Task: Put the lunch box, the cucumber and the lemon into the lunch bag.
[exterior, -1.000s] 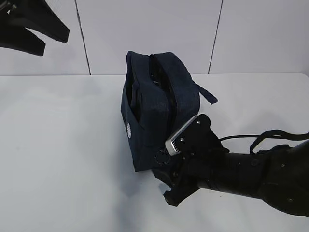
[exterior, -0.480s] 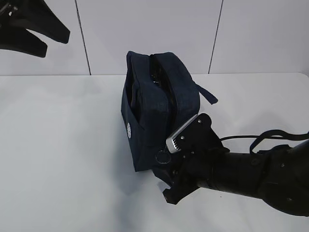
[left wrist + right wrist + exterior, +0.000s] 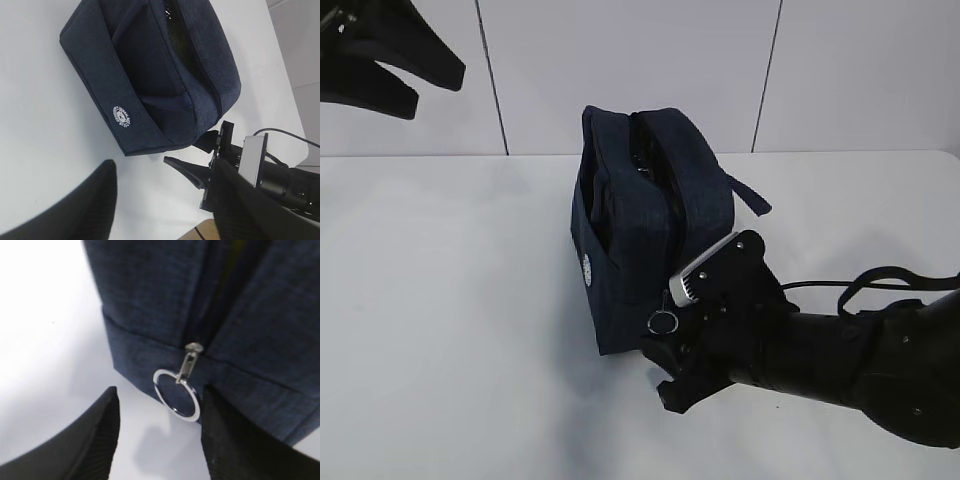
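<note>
The navy lunch bag [image 3: 640,230] stands on the white table, and its top zipper gapes partly open. Its silver ring pull [image 3: 663,322] hangs at the lower front corner. In the right wrist view the ring pull [image 3: 177,394] lies between the open fingers of my right gripper [image 3: 159,390], closer to the right finger, and nothing is clamped. My left gripper [image 3: 438,90] hangs open and empty high at the far left, looking down on the lunch bag [image 3: 150,75]. The lunch box, cucumber and lemon are out of view. A yellowish streak shows in the zipper gap; I cannot tell what it is.
The white table [image 3: 440,300] stretches left and in front of the bag. A loose strap [image 3: 750,197] sticks out on the bag's right side. My right arm and its cable [image 3: 840,285] fill the lower right. A white wall rises behind.
The right gripper has shifted slightly at the bag's corner, and the ring pull now stands out from the fabric on its tab. The left arm has not moved.
</note>
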`<state>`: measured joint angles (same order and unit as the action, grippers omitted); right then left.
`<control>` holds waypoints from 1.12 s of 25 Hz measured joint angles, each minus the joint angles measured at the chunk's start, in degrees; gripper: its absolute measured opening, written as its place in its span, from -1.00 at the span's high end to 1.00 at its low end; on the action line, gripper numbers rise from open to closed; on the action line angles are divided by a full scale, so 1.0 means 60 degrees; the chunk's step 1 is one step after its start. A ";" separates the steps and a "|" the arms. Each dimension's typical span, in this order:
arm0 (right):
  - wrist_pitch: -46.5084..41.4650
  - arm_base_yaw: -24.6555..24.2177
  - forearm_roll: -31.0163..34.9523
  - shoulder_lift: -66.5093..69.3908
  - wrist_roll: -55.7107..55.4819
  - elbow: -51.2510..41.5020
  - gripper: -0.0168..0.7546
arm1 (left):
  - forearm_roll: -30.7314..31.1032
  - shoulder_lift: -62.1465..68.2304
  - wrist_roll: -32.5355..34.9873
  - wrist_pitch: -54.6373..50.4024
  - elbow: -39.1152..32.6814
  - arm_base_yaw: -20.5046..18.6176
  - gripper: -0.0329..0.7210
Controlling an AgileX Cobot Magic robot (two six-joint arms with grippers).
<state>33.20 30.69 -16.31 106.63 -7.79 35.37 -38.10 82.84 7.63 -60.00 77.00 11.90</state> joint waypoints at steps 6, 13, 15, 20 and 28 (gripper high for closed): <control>0.0000 0.0000 -0.0289 0.0000 -0.0014 0.0000 -0.08 | -0.0015 0.0000 0.0000 -0.0016 0.0000 0.0000 -0.23; -0.0136 -0.0075 -0.0156 0.0089 -0.0014 0.0337 -0.08 | -0.0015 0.0000 0.0000 -0.0016 0.0000 0.0000 -0.23; -0.0136 -0.0075 -0.0149 0.0282 -0.0014 0.0357 -0.08 | -0.0015 0.0000 0.0000 -0.0016 0.0000 0.0000 -0.23; -0.0119 -0.0093 -0.0134 0.0640 -0.0014 0.0357 -0.08 | -0.0015 0.0000 0.0000 -0.0016 0.0000 0.0000 -0.23; 0.0397 -0.0093 -0.0468 0.0640 -0.0014 0.0357 -0.08 | 0.0110 0.0000 0.0021 -0.0016 0.0000 0.0000 -0.23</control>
<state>35.58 30.13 -19.12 110.47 -7.88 37.52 -37.45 82.84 7.76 -60.10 77.00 11.90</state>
